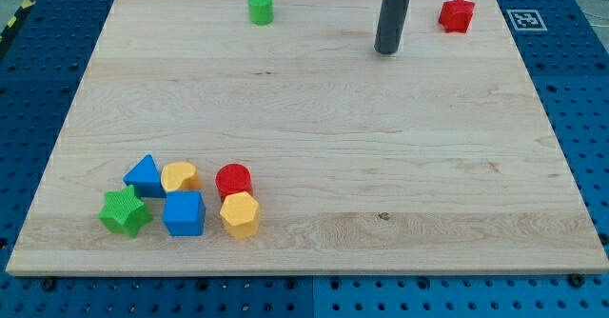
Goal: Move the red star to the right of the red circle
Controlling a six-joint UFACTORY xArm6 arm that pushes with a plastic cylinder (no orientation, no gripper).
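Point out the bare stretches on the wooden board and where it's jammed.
Bare: the whole middle and the view's right, between my tip, the red star block and the bottom edge of the wooden board. Also bare between the green cylinder block and the cluster. Crowded: bottom left, around the red circle block and yellow hexagon block.

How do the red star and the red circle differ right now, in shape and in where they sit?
The red star has pointed edges; the red circle is a round cylinder. The star stands alone near the view's top right, with my tip just to its left; the circle sits in the cluster at the view's bottom left, touching the yellow hexagon. Both are red.
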